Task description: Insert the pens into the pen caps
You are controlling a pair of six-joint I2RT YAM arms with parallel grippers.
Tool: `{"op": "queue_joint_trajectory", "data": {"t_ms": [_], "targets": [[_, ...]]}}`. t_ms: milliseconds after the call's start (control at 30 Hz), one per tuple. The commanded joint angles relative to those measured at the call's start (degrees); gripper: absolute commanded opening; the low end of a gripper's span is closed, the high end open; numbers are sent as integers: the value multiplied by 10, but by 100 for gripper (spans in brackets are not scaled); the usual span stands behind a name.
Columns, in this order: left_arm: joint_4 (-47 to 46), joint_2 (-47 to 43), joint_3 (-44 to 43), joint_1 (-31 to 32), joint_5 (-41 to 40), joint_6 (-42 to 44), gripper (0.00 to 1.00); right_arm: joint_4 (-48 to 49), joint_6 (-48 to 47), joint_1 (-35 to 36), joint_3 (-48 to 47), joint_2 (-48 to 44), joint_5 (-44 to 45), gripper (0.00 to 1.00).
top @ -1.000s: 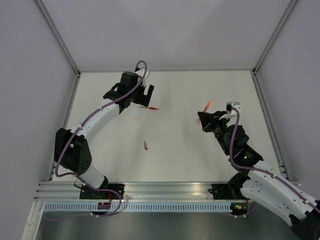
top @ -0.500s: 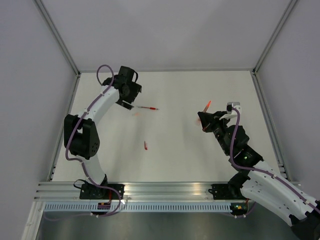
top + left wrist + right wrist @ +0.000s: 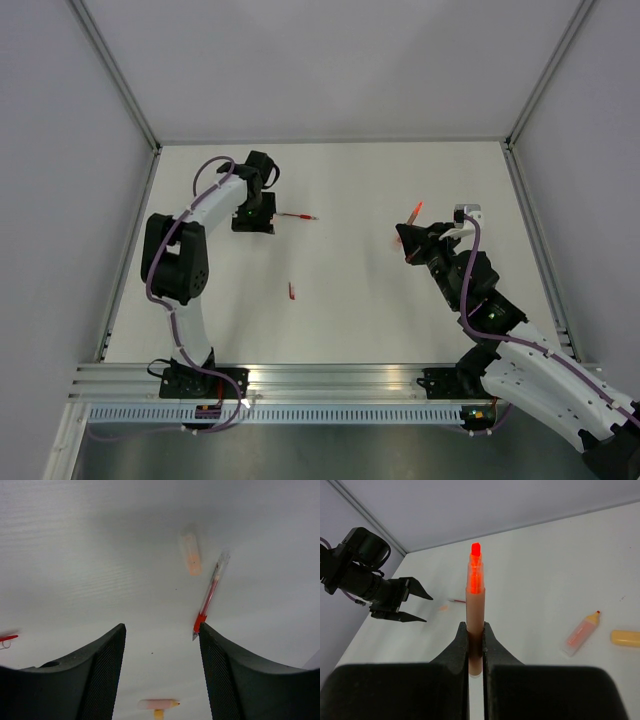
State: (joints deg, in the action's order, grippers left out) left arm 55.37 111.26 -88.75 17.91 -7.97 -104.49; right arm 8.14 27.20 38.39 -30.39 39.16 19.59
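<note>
Pen (image 3: 475,595) clamped in right gripper (image 3: 475,628): whole in wrist view, merely tip overhead.

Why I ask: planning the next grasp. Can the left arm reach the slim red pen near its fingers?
Probably yes: the left gripper stands open just short of the red pen, with nothing lying between them.

The table (image 3: 400,320) is white and flat. Plain grey walls (image 3: 330,70) stand on three sides — left, back and right. Thin metal posts (image 3: 113,72) run up the corners. A silver rail (image 3: 330,376) lies along the near edge. The light is soft.
</note>
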Motion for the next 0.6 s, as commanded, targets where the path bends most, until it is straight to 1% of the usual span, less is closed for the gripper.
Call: {"op": "queue_joint_trajectory", "data": {"t_ms": [0,167,567], "targets": [[9,19,-23,-22,-14,-43,65,8,-6,0,-5,-4,5,0],[39,52,-69,-31,-43,-41,65,8,-7,1,-5,1,3,0],[39,106,-73,-38,-16,-41,64,9,-8,0,-6,3,0,0]]}}
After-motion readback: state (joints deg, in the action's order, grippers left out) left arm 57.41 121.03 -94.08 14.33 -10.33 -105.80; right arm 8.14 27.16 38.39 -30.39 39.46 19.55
